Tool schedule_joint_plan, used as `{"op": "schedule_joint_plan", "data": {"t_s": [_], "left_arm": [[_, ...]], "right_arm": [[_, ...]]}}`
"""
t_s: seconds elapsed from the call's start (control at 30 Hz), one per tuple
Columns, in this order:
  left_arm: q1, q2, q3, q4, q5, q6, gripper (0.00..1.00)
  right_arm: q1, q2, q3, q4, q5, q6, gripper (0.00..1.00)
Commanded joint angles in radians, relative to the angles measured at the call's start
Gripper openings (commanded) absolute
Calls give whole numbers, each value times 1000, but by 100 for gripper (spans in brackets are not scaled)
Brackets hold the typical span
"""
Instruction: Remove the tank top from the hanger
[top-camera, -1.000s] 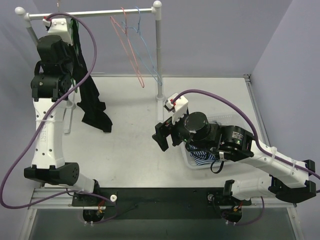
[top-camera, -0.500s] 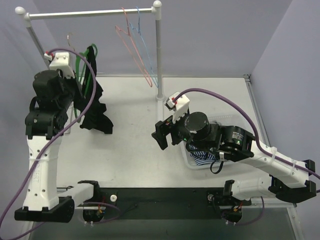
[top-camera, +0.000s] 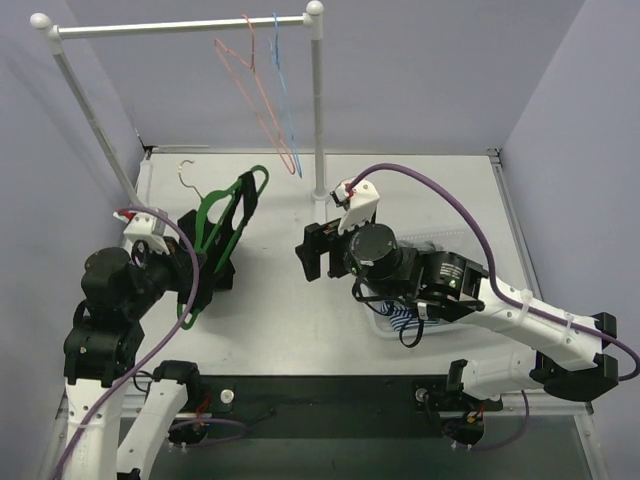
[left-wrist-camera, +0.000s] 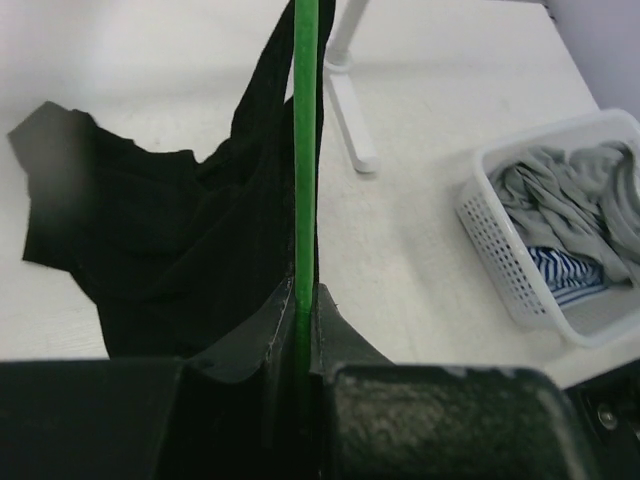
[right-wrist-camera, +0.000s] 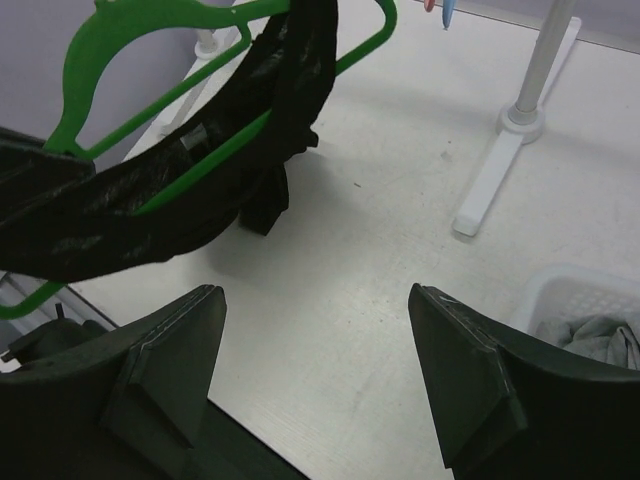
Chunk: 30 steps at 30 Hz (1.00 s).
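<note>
Left fingers (left-wrist-camera: 250, 340) clenched the green hanger (left-wrist-camera: 305, 150), black tank top (left-wrist-camera: 150, 240) draped just beyond them; right fingers (right-wrist-camera: 170, 350) stood spread apart.

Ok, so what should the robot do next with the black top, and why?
Probably move the open right gripper forward to the black tank top and pinch its fabric. The left gripper is shut on the green hanger, the top is draped on that hanger, and the right gripper hangs apart from it, holding nothing.
</note>
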Motion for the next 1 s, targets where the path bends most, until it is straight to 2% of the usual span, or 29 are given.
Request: {"op": "schedule_joint_plan", "data": {"t_s": [0.0,0.07,0.23,0.37,0.73,0.97], "left_arm": [[-57,-55,-66,103,149,-54,0],[-102,-72,-102,123,221,-66,0],[-165,-104,-134,160,251,-177,0],[-203,-109,-145,230,355,-269,0],[-251,-121,-114,266,376,-359,0],[-261,-152,-99,269,373,-387,0]], "right_arm": [[8,27,-56,107,66,19,75],[8,34,-66,121,67,24,74],[2,13,-137,141,187,97,71],[-18,-21,-205,181,229,136,68],[-88,-38,-216,188,278,93,62],[-147,-33,-219,193,238,62,56]]}}
